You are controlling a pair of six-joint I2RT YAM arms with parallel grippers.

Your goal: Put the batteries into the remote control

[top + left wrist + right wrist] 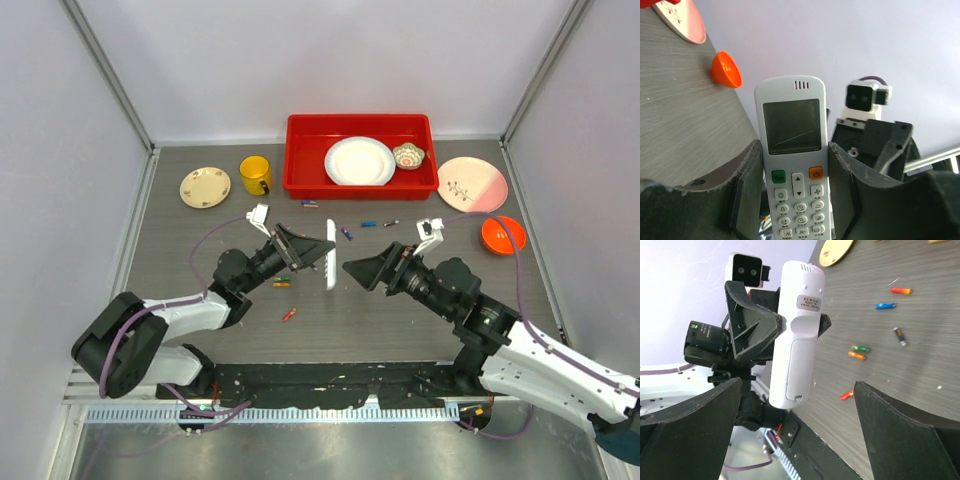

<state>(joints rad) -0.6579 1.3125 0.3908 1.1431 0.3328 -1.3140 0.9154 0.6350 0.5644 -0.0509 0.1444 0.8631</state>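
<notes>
My left gripper (308,254) is shut on the white remote control (331,254) and holds it on edge above the table's middle. In the left wrist view the remote (792,150) shows its screen and buttons between the two fingers. My right gripper (352,272) is open and empty, just right of the remote and facing its back. In the right wrist view the remote's back (796,335) shows with its cover closed. Several batteries lie on the table: a red one (289,314), an orange and green pair (283,282), and others (369,224) near the red bin.
A red bin (300,160) at the back holds a white plate (359,161) and a small bowl (408,155). A yellow mug (255,175) and small plate (205,187) stand back left. A pink plate (473,184) and orange bowl (503,235) stand right.
</notes>
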